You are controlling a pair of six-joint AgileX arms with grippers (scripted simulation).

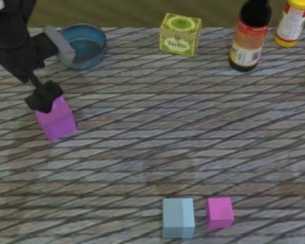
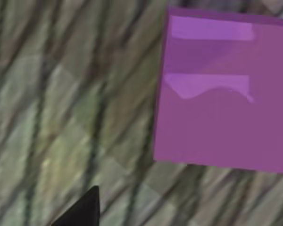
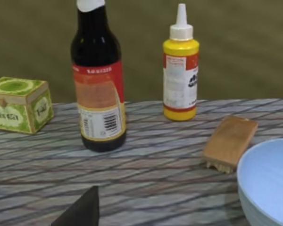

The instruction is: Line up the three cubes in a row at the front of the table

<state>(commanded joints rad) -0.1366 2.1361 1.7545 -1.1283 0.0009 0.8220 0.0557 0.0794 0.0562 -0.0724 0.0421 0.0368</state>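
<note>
At the front edge of the table [image 1: 157, 147], right of the middle, the light blue cube [image 1: 178, 218] and the small pink cube [image 1: 219, 212] stand just beside each other with a narrow gap, so I judge two places of the row are filled. One step is left: the large purple cube [image 1: 56, 120] sits far away on the left side, well behind the front.

Over its back edge hangs the left gripper [image 1: 42, 96]; how wide its jaws are, or whether they hold the cube, I cannot tell from above. From the left wrist view, the cube fills one side, with table beside it.

Only the right wrist view shows a wooden brush [image 3: 229, 142] and a light blue bowl [image 3: 266, 181]. Its arm is outside the top view.
</note>
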